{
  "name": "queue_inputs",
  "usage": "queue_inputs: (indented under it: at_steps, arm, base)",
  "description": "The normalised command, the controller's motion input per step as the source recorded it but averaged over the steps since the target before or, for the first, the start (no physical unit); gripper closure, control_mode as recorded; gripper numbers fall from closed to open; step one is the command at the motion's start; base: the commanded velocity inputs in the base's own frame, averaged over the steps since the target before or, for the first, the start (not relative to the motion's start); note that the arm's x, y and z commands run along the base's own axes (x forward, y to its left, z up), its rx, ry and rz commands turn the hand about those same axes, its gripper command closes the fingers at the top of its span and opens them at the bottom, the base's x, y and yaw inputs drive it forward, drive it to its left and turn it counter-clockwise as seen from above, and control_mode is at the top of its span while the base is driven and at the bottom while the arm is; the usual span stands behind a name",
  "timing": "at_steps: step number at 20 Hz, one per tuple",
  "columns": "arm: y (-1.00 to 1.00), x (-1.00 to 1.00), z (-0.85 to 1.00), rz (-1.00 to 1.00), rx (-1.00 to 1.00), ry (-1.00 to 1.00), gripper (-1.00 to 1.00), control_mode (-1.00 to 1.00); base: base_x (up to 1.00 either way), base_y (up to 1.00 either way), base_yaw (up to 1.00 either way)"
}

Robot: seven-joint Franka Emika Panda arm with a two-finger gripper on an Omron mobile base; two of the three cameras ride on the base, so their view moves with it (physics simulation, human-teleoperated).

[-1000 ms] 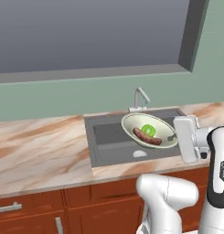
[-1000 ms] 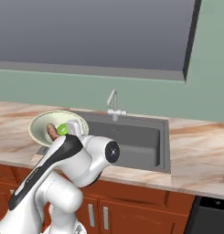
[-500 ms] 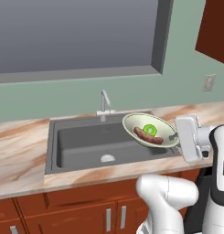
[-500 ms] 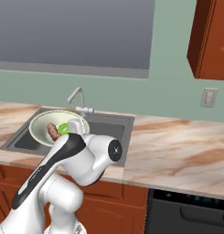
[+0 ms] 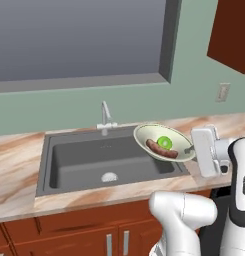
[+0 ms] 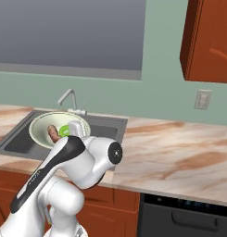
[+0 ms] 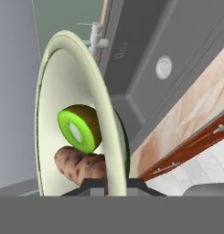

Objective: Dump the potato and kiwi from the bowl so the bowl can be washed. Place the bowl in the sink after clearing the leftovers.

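Observation:
My gripper [image 5: 192, 148] is shut on the right rim of the cream bowl [image 5: 150, 136] and holds it in the air, tilted, over the right end of the dark grey sink [image 5: 84, 162]. The reddish-brown potato [image 5: 161, 149] and the green kiwi [image 5: 164, 142] lie inside it. In the hand view the bowl [image 7: 81, 59] stands almost edge-on, with the kiwi [image 7: 77, 130] above the potato [image 7: 81, 167] and my gripper [image 7: 116, 183] clamped on the rim. From the right base view the bowl [image 6: 43, 125] sits just behind my arm.
A chrome faucet [image 5: 106, 115] rises behind the sink, and a round silver drain [image 5: 109, 177] lies in the basin. Marble counter [image 6: 179, 152] runs to the right, with a wall outlet [image 6: 203, 99], a wood upper cabinet [image 6: 207, 41] and a dark appliance front [image 6: 184, 217] below.
The whole picture has slid left as the base drove right along the counter. The bowl, with both pieces in it, stays in my shut gripper in the same pose.

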Motion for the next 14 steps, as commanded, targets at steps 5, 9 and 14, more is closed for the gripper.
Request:
queue_inputs:
  at_steps: [5, 9, 14]
  arm:
    - [0.0, 0.0, 0.0, 0.0, 0.0, 0.0, 1.0, 1.0]
    - [0.0, 0.0, 0.0, 0.0, 0.0, 0.0, 1.0, 1.0]
    - [-0.01, 0.07, -0.02, 0.0, -0.02, 0.0, 1.0, -1.0]
  base:
    - [0.54, -0.12, -0.02]
    - [0.58, 0.0, -0.01]
    - [0.34, -0.06, 0.0]
